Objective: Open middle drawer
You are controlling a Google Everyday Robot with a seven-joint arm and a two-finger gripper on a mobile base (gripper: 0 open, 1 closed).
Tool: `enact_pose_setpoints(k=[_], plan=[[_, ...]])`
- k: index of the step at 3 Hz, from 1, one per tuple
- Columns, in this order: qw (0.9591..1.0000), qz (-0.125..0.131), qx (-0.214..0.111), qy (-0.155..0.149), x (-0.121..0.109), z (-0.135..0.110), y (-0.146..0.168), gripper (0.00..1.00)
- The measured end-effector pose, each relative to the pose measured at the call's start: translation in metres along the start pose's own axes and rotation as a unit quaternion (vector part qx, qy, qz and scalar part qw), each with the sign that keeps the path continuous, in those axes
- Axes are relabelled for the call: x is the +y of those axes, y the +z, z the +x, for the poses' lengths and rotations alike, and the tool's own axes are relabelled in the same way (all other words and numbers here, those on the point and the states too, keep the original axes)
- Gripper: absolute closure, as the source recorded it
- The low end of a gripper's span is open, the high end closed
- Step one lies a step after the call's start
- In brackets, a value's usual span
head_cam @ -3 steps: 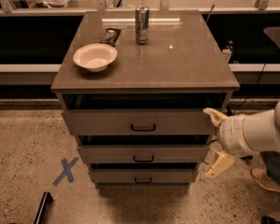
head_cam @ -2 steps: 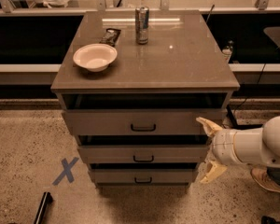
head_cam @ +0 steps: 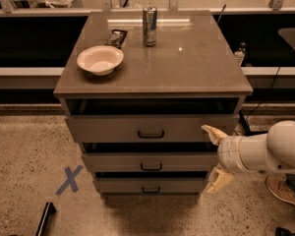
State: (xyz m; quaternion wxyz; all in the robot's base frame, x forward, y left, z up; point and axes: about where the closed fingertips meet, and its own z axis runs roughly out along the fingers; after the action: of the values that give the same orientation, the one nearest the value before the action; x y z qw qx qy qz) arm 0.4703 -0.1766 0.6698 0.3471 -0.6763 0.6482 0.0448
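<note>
The middle drawer (head_cam: 150, 162) is the second of three grey-brown drawers in the cabinet, with a small black bar handle (head_cam: 151, 167). It stands pulled out a little, with a dark gap above its front. My gripper (head_cam: 215, 156) is open at the drawer's right end, on a white arm coming in from the right. One cream fingertip (head_cam: 211, 132) is beside the top drawer's front (head_cam: 137, 128), the other (head_cam: 216, 182) beside the lowest drawer (head_cam: 150, 185). The gripper holds nothing.
On the cabinet top (head_cam: 187, 58) stand a white bowl (head_cam: 100, 59), a metal can (head_cam: 149, 19) and a dark packet (head_cam: 116, 37). A blue tape X (head_cam: 69, 179) marks the speckled floor at left. A dark object (head_cam: 45, 219) lies lower left. Cables and a shoe (head_cam: 284, 190) are at right.
My gripper and arm have moved down and slightly left, still at the right end of the drawer fronts. The drawers have not visibly moved.
</note>
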Motion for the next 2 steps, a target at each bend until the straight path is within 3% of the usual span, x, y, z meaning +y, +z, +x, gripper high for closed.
enact_pose_setpoints(k=[2], plan=[[0.9959,-0.057,0.046,-0.053,0.028,0.028,0.095,0.00]])
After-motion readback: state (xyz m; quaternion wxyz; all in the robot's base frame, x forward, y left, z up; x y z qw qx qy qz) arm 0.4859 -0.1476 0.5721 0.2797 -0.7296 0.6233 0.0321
